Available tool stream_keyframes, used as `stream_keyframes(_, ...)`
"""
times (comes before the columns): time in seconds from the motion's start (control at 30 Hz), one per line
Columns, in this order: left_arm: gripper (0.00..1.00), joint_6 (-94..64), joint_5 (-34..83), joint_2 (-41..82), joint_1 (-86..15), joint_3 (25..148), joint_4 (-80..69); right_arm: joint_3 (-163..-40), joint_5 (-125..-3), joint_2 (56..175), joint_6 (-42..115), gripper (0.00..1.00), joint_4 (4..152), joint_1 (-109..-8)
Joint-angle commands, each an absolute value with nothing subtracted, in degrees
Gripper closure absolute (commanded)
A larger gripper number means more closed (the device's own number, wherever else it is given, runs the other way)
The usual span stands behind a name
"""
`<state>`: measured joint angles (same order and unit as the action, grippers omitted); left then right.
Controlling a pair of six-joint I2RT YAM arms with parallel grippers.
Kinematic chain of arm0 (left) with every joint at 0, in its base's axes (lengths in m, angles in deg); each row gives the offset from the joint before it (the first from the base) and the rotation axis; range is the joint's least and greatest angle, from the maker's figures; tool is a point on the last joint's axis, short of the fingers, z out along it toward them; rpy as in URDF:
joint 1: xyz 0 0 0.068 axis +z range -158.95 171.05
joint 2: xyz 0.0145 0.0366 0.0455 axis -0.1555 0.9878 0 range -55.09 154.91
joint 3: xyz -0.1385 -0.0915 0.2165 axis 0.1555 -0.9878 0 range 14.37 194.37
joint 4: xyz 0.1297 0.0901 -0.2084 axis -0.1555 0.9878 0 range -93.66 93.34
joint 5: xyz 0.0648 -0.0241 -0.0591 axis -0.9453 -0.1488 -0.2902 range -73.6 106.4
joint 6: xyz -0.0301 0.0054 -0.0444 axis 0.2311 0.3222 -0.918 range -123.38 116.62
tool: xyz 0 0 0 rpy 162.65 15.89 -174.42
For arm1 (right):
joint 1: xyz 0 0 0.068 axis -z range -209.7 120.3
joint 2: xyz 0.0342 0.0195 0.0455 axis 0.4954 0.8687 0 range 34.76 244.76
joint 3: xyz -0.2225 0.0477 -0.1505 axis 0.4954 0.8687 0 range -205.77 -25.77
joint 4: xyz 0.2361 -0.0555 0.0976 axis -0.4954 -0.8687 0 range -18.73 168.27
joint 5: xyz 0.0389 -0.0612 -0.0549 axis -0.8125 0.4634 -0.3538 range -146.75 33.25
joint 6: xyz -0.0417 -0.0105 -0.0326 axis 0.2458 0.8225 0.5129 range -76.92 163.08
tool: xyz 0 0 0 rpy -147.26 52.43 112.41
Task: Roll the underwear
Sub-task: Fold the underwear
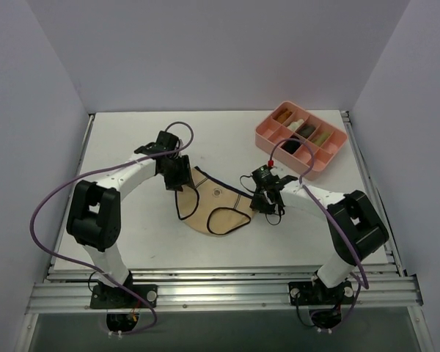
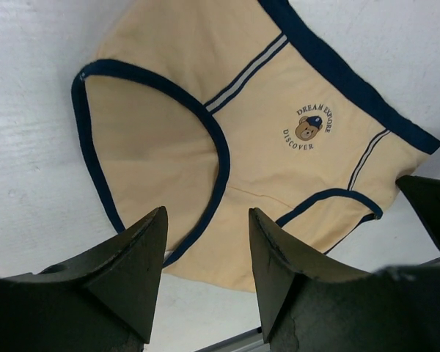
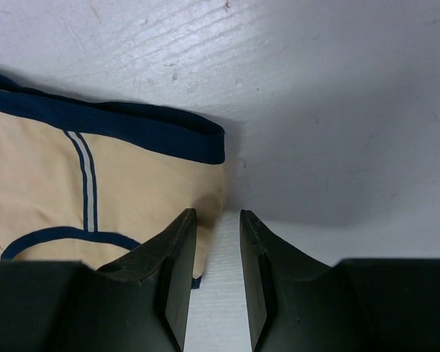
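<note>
The underwear (image 1: pixel 214 205) lies spread flat on the white table, tan with dark navy trim and a small bear logo. My left gripper (image 1: pixel 177 180) hovers over its left edge. In the left wrist view the left gripper (image 2: pixel 207 213) is open, with the underwear (image 2: pixel 169 88) beneath and nothing between the fingers. My right gripper (image 1: pixel 260 199) sits at the garment's right edge. In the right wrist view the right gripper (image 3: pixel 217 214) stands narrowly open over the underwear's right edge, which reaches just past its left finger into the gap.
A pink divided tray (image 1: pixel 333 156) holding several small rolled cloths stands at the back right. Metal rails (image 1: pixel 220 290) run along the near table edge. White walls close in the left, right and back.
</note>
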<state>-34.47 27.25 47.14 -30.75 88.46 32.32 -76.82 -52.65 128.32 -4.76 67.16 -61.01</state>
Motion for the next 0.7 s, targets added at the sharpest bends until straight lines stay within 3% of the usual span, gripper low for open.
stream_keyframes(0.0,0.43,-33.0,26.8,48.3,-29.2,92.2,33.2,-75.4,-52.4,128.4,-7.0,0.73,66.9,-60.8)
stream_keyframes(0.23,0.43,-31.1,28.0,50.1,-26.4,94.9,34.2,-73.6,-52.6,129.3,-6.7,0.77,70.4,-60.7)
stream_keyframes(0.4,0.44,-31.1,29.3,51.3,-26.6,95.2,34.0,-72.0,-52.8,127.8,-6.0,1.0,72.8,-59.7)
stream_keyframes(0.67,0.44,-32.5,31.1,52.1,-29.7,94.9,32.5,-66.6,-51.0,119.2,-2.8,1.0,67.3,-57.4)
